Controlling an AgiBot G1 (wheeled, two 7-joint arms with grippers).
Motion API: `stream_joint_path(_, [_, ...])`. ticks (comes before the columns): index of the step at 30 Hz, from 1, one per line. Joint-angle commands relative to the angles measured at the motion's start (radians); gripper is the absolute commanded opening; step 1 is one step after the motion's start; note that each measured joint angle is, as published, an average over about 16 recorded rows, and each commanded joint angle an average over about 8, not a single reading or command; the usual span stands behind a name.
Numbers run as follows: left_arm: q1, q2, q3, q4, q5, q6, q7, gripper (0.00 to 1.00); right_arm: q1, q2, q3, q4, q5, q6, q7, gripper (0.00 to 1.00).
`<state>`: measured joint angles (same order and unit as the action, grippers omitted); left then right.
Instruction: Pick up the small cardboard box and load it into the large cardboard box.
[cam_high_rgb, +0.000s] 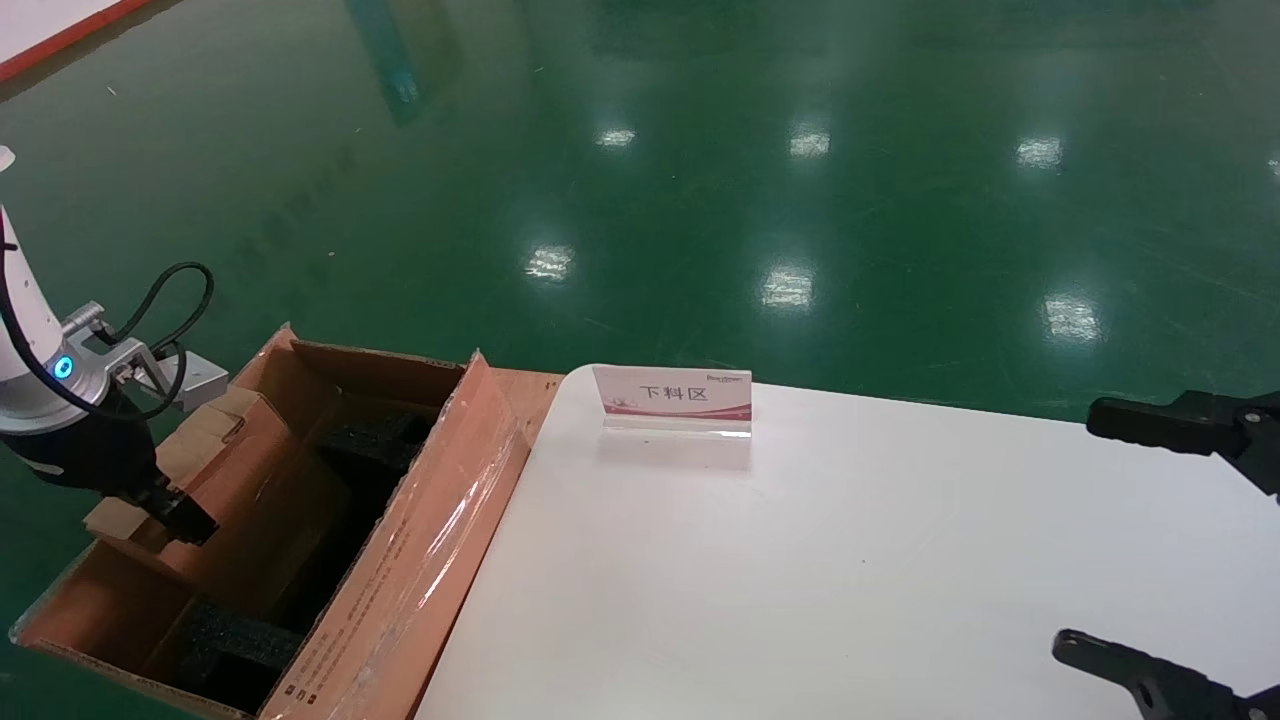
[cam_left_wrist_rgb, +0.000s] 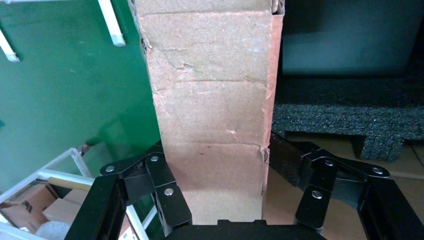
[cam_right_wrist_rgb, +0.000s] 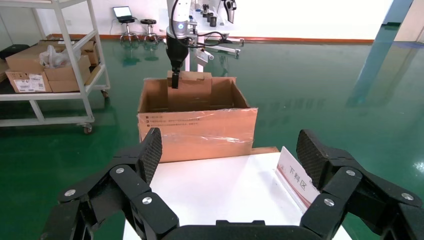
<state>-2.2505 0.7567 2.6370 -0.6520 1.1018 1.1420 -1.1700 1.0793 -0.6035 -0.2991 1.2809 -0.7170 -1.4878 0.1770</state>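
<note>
**Small box hanging over the carton: snag and slip risks**

The left gripper (cam_high_rgb: 185, 520) is releasing the small box (cam_high_rgb: 215, 470) from above, its jaws opening from the box's two opposite faces; the left wrist view is showing the box (cam_left_wrist_rgb: 212, 115) between the fingers (cam_left_wrist_rgb: 167, 197). The box is sitting partly inside the open top of the large box (cam_high_rgb: 400, 540), at its left side, above the black foam (cam_high_rgb: 235, 645) lining the interior. I cannot tell whether its underside is already resting on anything.

What could go wrong, as I judge it:

- The box is looking somewhat tilted in the head view. If it is going down askew, a lower corner may be catching on a foam block or on the carton's left wall and wedging instead of seating.
- The loosening grip is on plain cardboard faces near one end. Soft, creased board may be giving under the fingers, so the box could be sliding or rotating in the grasp.
- Opening the jaws while the box is unsupported would be letting it drop and tip against the foam.
- The long taped flap (cam_high_rgb: 440, 530) is leaning over the tabletop (cam_high_rgb: 850, 560) edge; pushing sideways on the carton could be shifting it.

The right gripper (cam_high_rgb: 1170, 540) is idling over the tabletop's right side, jaws spread wide, well to the right of the sign (cam_high_rgb: 672, 398).
</note>
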Motion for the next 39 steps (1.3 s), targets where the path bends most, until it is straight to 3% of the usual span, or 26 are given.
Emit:
stream_joint_path(1, [-0.001,-0.001,0.0,-0.001,0.0,0.0,0.0,1.0,0.0,0.0,0.0,0.0,0.0,0.0,0.0,1.0])
stream_joint_path(24, [-0.031,0.001,-0.007,-0.027,0.007,-0.012,0.025,1.0,0.0,0.0,0.0,0.0,0.0,0.0,0.0,1.0])
stream_joint_path(31, [-0.186,-0.036,-0.047,-0.18,0.022,-0.07,0.12,1.0,0.0,0.0,-0.001,-0.001,0.0,0.0,0.0,1.0])
stream_joint_path(39, [-0.411,-0.161,-0.115,-0.473,0.022,-0.152,0.216,1.0,0.001,0.0,-0.001,-0.001,0.0,0.0,-0.001,1.0])
